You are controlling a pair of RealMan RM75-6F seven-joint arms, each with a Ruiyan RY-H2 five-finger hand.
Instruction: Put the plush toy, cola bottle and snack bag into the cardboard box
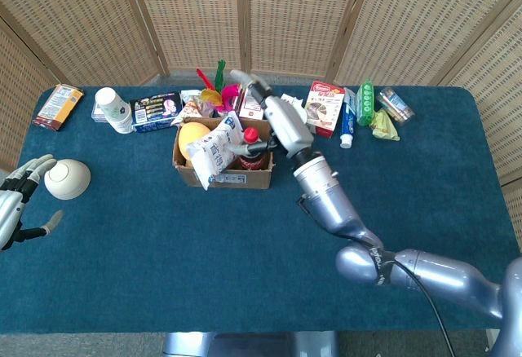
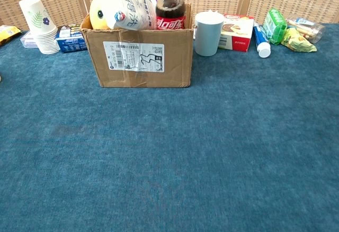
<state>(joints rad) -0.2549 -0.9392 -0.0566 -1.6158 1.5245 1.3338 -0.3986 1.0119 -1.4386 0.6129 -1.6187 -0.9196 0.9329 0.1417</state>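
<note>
Head and chest views of the packing task. The cardboard box [image 1: 218, 176] stands at the far middle of the blue table [image 1: 163, 243]. The plush toy [image 1: 192, 138] sits in its left part, and the cola bottle [image 1: 251, 147] stands upright in its right part, cap uppermost. The snack bag [image 1: 215, 151] lies slantwise across the box's opening, resting on the toy and on the front wall; its lower end overhangs the front rim and its upper end points toward the bottle. In the chest view the bag [image 2: 123, 5] covers most of the toy [image 2: 98, 16] and leans beside the bottle [image 2: 170, 10].

The right hand [image 1: 259, 104] hangs above the back right corner of the box, just behind the bottle. Nothing appears to be in its grasp, and its fingers are spread. The left hand [image 1: 18, 198] hovers above the table's left edge beside a white bowl [image 1: 67, 178], fingers apart and holding nothing, well apart from the box.

The decisive relation: the bag lies forward and to the left of the right hand, with its long axis running from the bottle's cap down to the front rim. The right hand is by far the nearer. By judgement, all three things are in the box, though the bag is not fully settled; a push along its length might seat it.
</note>
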